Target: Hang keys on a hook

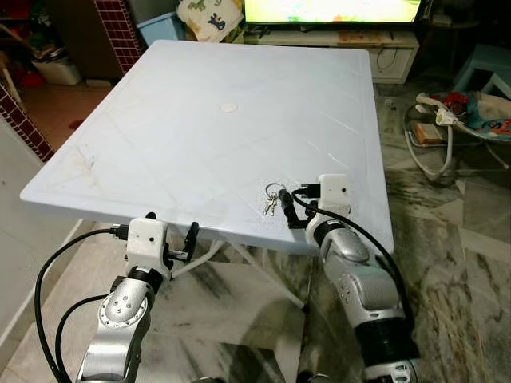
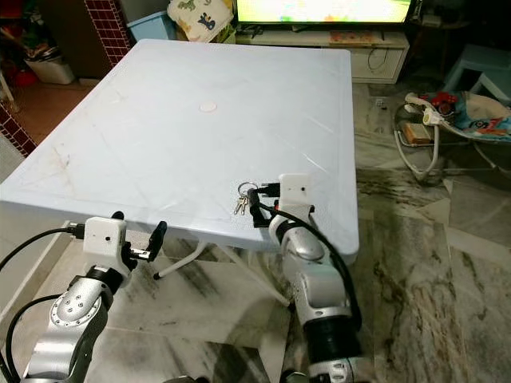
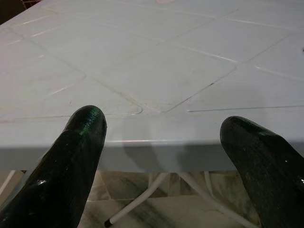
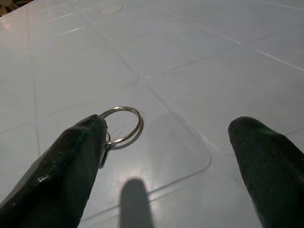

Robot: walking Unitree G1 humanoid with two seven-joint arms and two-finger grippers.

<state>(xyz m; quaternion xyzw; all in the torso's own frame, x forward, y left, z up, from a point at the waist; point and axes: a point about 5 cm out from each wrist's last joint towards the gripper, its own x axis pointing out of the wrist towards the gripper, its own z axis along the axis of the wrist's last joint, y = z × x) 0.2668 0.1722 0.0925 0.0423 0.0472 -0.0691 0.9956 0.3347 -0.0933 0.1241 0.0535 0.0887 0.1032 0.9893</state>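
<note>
We stand at the near edge of a pale blue, square moulded-plastic table [image 1: 200, 120] scored with shallow diagonal grooves, a round plug at its middle, on a veined grey marble floor [image 1: 447, 239]. Beyond it sits a low white TV cabinet [image 1: 383, 48], with a baby bouncer [image 1: 455, 120] off to our right. The small bunch of silver metal keys [image 1: 271, 199] lies flat near the table's front edge, its thin round ring [image 4: 121, 124] at the far end and the blades trailing back toward us, slightly leftward. Our right gripper [image 1: 302, 209] rests low over the tabletop with fingers spread wide; one black finger [image 4: 71, 161] hides the blades, leaving just the ring clear. Our left gripper [image 1: 170, 231], fingers also apart, hangs just off the table's front rim, well apart from the keys.
</note>
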